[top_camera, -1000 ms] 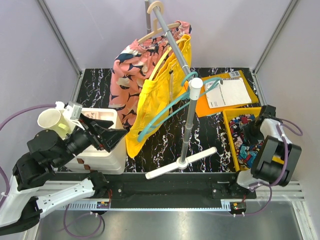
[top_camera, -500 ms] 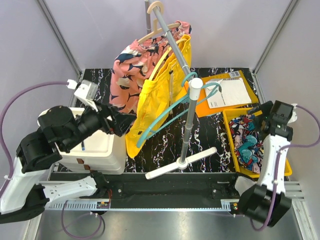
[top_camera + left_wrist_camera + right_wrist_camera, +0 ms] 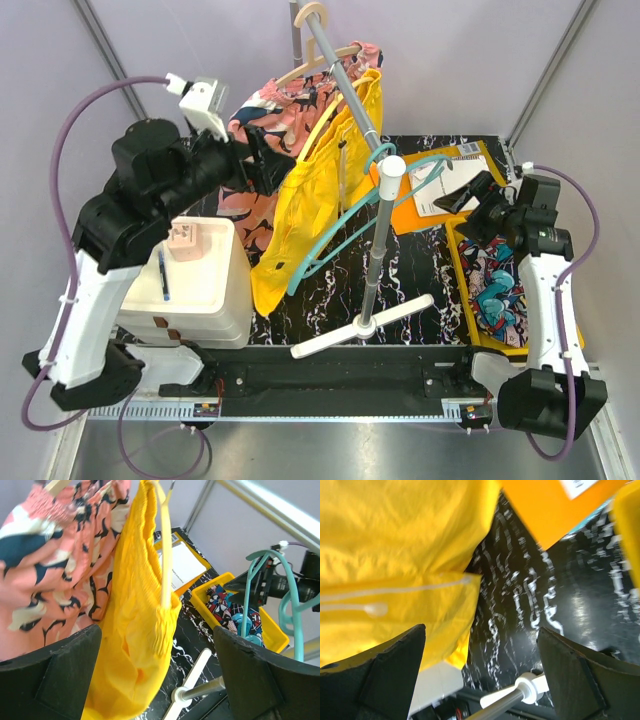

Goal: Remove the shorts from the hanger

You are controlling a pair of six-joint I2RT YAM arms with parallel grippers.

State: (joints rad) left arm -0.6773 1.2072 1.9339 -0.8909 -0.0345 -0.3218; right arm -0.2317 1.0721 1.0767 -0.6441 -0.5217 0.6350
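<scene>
The plain yellow shorts (image 3: 310,215) hang on a hanger from the metal rail (image 3: 345,85), next to a pink patterned garment (image 3: 250,140) on a wooden hanger. The comic-print shorts (image 3: 492,290) lie in the yellow bin (image 3: 458,262) at the right. My left gripper (image 3: 268,160) is open, held high just left of the hanging clothes; its wrist view shows the yellow shorts (image 3: 135,630) between the black fingers (image 3: 55,680), untouched. My right gripper (image 3: 462,198) is open over the orange envelope, facing the yellow shorts (image 3: 395,555).
Teal hangers (image 3: 405,180) hook on the rail by the upright pole (image 3: 376,250), which stands on a white cross base (image 3: 360,325). A white box (image 3: 195,285) with a pen and a pink item sits at the left. An orange envelope (image 3: 455,185) lies at the back right.
My left arm rose from the white box up to the hanging clothes. My right gripper opened, left the comic-print shorts in the bin and moved back and left.
</scene>
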